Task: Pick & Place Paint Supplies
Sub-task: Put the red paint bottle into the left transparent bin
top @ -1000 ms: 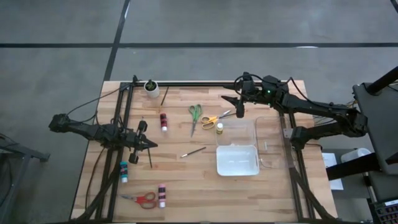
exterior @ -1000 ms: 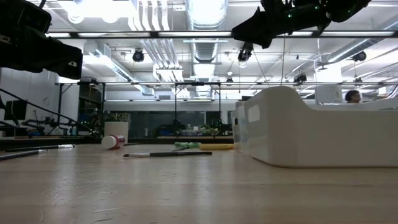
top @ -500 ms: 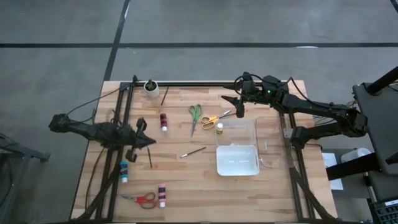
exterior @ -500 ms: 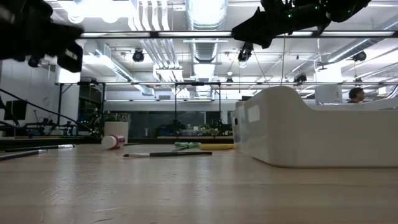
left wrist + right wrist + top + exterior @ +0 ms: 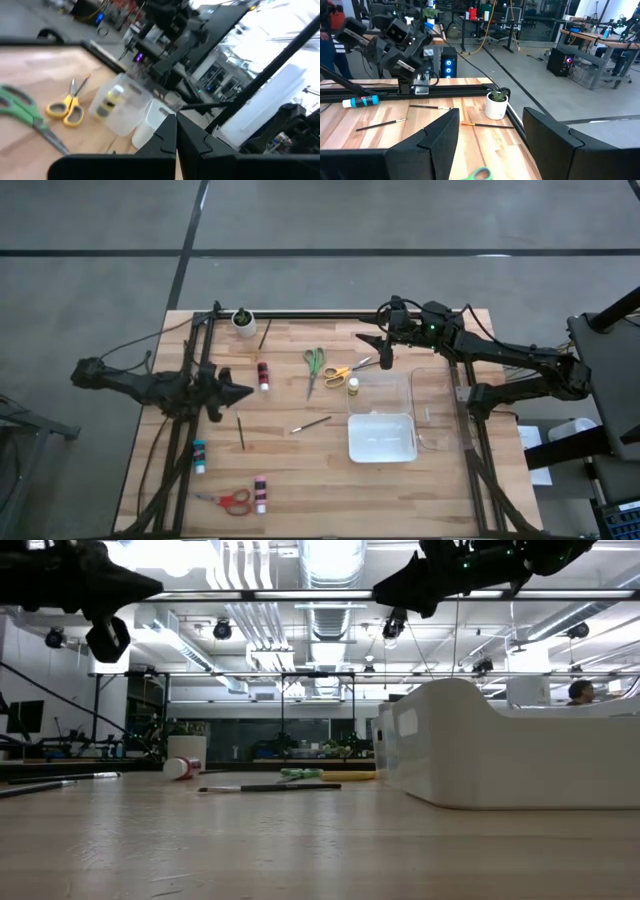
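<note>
The left gripper [image 5: 240,391], pinched shut and empty, hovers at the table's [image 5: 300,470] nine o'clock side. A dark brush [image 5: 240,432] lies below it, running twelve to six. The clear tray [image 5: 395,385] and white tray [image 5: 381,437] sit toward three o'clock; the clear one holds a small bottle. The right gripper [image 5: 383,352] hangs half open, empty, over the yellow scissors [image 5: 340,372].

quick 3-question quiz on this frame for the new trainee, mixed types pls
1. True or false: the left gripper is shut.
2. The yellow scissors lie beside which scissors: A green, B red?
3. What lies in the tray?

Key:
1. True; empty, above the table.
2. A; the green scissors. The red scissors lie at the near edge.
3. A small bottle, in the clear tray.
</note>
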You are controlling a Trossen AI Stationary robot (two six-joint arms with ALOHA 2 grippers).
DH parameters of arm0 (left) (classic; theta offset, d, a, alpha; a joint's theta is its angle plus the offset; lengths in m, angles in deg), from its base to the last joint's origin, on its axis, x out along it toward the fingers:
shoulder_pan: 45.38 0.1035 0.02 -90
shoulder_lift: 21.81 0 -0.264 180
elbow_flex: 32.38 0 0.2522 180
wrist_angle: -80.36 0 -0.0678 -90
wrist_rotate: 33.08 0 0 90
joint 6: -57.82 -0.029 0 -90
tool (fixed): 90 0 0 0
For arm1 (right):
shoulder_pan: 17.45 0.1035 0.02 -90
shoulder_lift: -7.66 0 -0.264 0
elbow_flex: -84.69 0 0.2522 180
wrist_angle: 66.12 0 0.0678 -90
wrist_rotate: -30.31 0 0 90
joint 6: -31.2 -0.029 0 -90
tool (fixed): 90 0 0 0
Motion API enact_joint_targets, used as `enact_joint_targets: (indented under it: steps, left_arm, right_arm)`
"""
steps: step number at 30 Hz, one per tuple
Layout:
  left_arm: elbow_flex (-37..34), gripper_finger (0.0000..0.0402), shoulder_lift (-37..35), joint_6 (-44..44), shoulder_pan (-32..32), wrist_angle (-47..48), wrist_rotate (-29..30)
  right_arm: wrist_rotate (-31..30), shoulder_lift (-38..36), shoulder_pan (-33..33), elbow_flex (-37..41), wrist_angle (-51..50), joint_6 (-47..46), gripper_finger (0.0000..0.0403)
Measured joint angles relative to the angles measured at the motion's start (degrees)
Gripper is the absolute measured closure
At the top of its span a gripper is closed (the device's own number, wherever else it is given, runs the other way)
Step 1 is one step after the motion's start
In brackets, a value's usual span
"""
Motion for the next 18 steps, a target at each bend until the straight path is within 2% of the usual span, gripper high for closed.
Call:
enact_joint_targets:
  steps: [11, 18]
  left_arm:
    - [15.9, 0.0398, 21.0, 23.5, 0.6, 17.6, 1.7]
    - [27.8, 0.0398, 33.3, 34.4, 2.1, 28.7, 1.4]
  right_arm:
    - [0.0, 0.0, 0.0, 0.0, 0.0, 0.0, 0.0186]
    - [0.0, 0.0, 0.0, 0.0, 0.0, 0.0, 0.0186]
